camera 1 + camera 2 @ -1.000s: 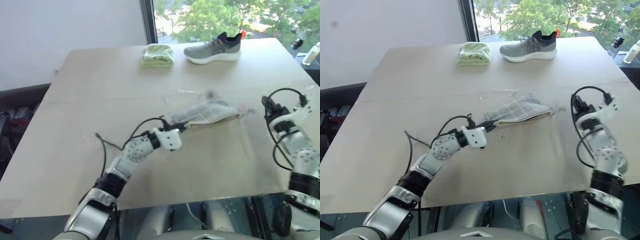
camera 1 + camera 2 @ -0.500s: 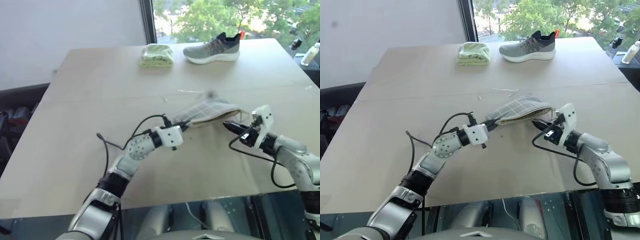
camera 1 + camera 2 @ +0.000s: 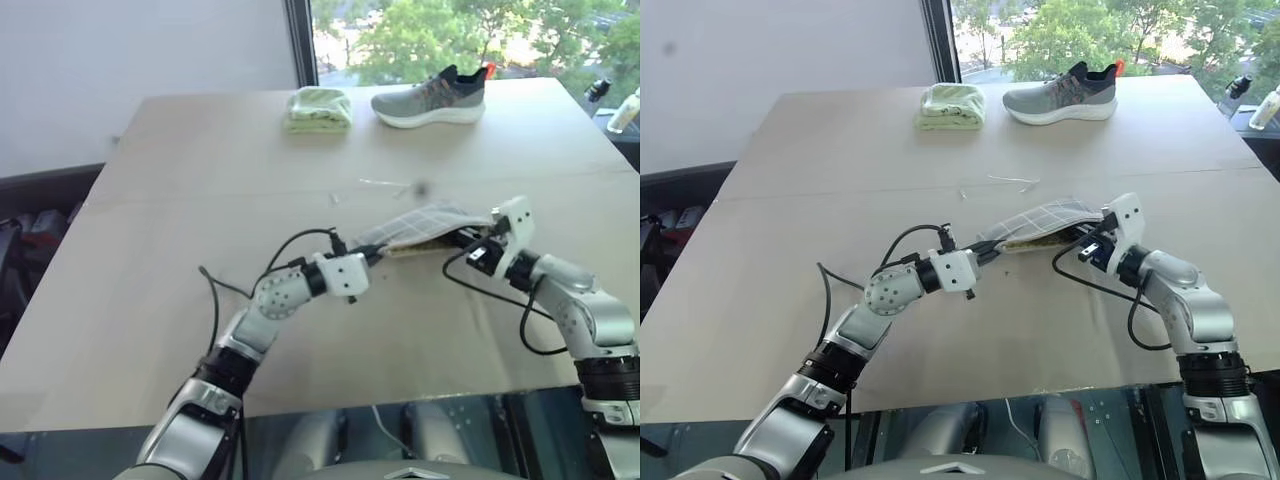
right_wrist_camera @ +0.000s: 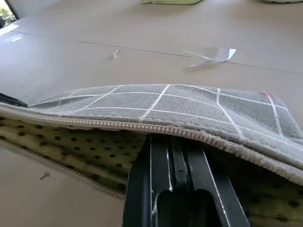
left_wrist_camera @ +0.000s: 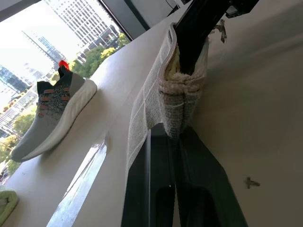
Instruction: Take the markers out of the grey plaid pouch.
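The grey plaid pouch [image 3: 425, 222] hangs just above the table's middle, lying almost level, with its dotted pale lining showing at the open mouth [image 4: 94, 146]. My left gripper [image 3: 372, 252] is shut on the pouch's left end [image 5: 169, 130] and holds it up. My right gripper [image 3: 462, 243] comes in from the right. Its black fingers [image 4: 173, 151] are shut and pushed into the open mouth under the zip edge. The markers are hidden; I cannot tell whether anything lies between the right fingers.
A grey sneaker [image 3: 430, 95] and a folded pale green cloth [image 3: 318, 110] lie at the table's far edge. Small clear scraps [image 3: 385, 184] lie just beyond the pouch. A white bottle [image 3: 622, 108] stands off the table's right corner.
My right arm swung in from the right edge toward the pouch, its gripper shut, and its fingers went into the pouch mouth. The left gripper kept hold of the pouch.
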`<state>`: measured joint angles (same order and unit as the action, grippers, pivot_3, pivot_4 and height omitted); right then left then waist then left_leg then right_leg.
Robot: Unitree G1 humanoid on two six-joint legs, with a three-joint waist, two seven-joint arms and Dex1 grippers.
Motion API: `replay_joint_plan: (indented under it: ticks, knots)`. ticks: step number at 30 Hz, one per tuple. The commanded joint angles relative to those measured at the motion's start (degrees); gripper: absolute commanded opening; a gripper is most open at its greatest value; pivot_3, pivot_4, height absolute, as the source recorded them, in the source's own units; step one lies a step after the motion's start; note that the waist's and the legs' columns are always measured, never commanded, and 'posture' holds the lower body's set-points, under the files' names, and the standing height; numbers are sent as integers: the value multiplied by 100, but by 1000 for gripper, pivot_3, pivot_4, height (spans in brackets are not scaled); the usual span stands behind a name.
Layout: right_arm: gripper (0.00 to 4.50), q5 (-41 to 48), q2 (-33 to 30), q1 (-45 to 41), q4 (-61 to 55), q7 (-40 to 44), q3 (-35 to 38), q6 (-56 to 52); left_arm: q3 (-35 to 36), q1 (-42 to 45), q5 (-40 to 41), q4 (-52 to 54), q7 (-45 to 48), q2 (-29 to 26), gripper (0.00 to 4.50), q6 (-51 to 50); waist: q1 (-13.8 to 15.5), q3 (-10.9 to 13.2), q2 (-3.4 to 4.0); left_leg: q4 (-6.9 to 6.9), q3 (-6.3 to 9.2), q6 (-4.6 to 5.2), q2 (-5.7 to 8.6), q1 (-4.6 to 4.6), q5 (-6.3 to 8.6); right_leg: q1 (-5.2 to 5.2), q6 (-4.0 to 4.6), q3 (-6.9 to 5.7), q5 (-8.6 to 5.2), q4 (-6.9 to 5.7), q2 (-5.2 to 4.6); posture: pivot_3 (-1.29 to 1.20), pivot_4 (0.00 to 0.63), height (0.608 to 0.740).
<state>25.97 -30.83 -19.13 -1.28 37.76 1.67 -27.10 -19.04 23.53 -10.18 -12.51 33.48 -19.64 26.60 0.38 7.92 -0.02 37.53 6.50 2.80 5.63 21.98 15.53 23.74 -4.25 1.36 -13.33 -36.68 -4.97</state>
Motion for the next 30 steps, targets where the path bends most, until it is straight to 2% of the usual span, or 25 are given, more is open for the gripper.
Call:
replay_joint_plan:
  ticks: [1, 3, 4, 8, 14, 21, 23, 26, 29, 30]
  knots:
    - [838, -1048, -346, -338, -115, 149, -597, 737, 21, -34, 565, 564, 253, 201, 0, -358, 1, 0, 0, 0, 0, 0, 0, 0, 0, 1, 0, 0, 0, -1, 0, 0, 150, 740]
    - [1780, -1673, -614, -531, -164, 290, -970, 1169, 31, -83, 855, 761, 437, 286, 0, -701, -8, 0, 0, 2, -3, 0, 0, 1, 0, 4, 0, 1, 0, -3, 1, 0, 150, 740]
    - [2444, -1943, -748, -631, -154, 368, -1127, 1361, 52, -100, 983, 832, 507, 319, 0, -851, -10, 0, 0, 2, -4, 0, 0, 1, 0, 4, 0, 2, 0, -3, 1, 0, 150, 740]
    - [4137, -2414, -1022, -899, -131, 787, -1474, 1694, 116, -151, 1384, 1084, 722, 413, 0, -1372, -9, 1, -2, 2, -2, -1, -1, 1, -1, 3, 0, -2, 0, -2, 4, 0, 150, 740]
    - [4137, -2822, -995, -1146, 141, 1237, -1816, 2002, 143, -172, 1794, 1310, 960, 506, 0, -1947, -3, 1, -2, 6, -1, -1, -1, 1, -1, 1, 0, -2, 0, -1, 4, 0, 150, 740]
    - [4137, -3379, -709, -1461, 1204, 1312, -2182, 2459, 150, -83, 1816, 1232, 1078, 517, 0, -2036, -4, 1, -2, 12, -1, -3, -1, 0, -2, -1, 1, -2, 0, -4, 6, 0, 150, 740]
    - [3610, -3386, -660, -1479, 1284, 1272, -2112, 2572, 152, -72, 1757, 1203, 1088, 484, 0, -2001, -4, 1, -2, 12, -1, -3, -1, 0, -1, -1, 1, -1, 0, -3, 5, 0, 150, 740]
    - [2387, -3344, -711, -1446, 1160, 1312, -1984, 2571, 182, -81, 1656, 1132, 1049, 421, 0, -1939, 0, 1, -2, 12, -1, -3, 0, 1, -2, 0, 1, -1, 0, -2, 4, 0, 150, 740]
    - [968, -3306, -794, -1380, 902, 1332, -1852, 2495, 95, -145, 1392, 920, 1050, 291, 0, -1665, 10, 1, -3, 13, -1, -3, 0, 1, -1, 0, 1, -1, 0, -3, 4, 0, 150, 740]
    - [925, -3282, -814, -1358, 801, 1333, -1808, 2439, 80, -162, 1269, 810, 985, 257, 0, -1598, 9, 1, -2, 13, 0, -3, -1, 0, -1, -1, 1, -1, 0, -3, 4, 0, 150, 740]
